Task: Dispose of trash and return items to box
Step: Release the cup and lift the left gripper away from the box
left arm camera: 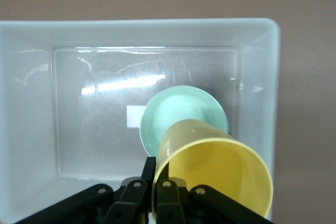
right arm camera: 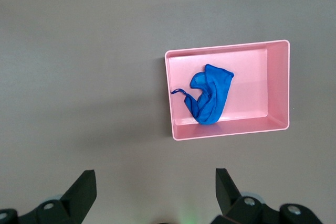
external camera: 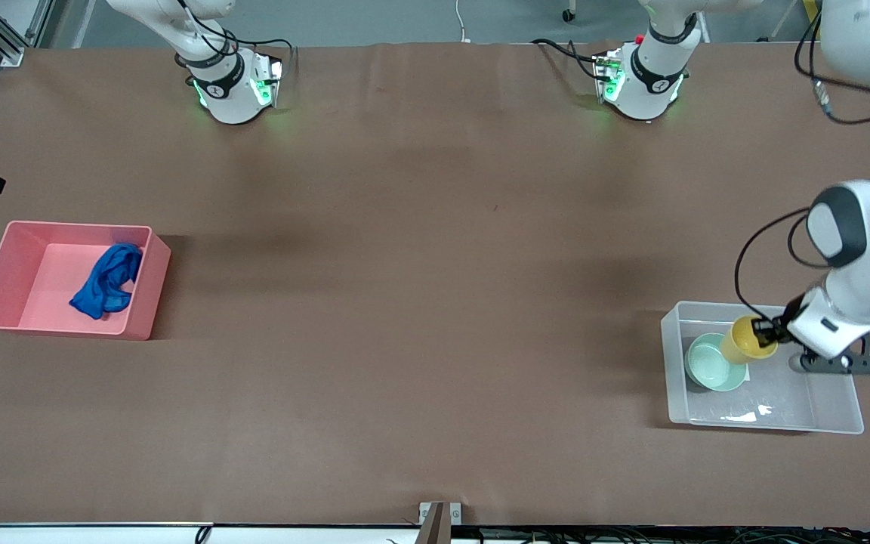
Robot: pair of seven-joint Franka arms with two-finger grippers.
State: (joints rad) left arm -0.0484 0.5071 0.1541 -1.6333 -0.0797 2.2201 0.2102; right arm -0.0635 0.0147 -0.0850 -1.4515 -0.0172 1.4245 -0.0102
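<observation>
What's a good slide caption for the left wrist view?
Left pincer holds the yellow cup over the green bowl in the clear box.

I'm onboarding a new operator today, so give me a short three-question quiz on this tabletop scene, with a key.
1. True or false: the blue cloth lies in the pink bin.
2. Which claw is shut on the yellow cup?
A. left claw
B. right claw
3. Fill in: the mint-green bowl sits inside the ____ bin.

Key
1. True. The cloth rests on the pink bin's floor, at the right arm's end of the table.
2. A. The left claw grips the cup's rim, holding it tilted over the bowl; the right claw is open, high over the table.
3. Clear.
</observation>
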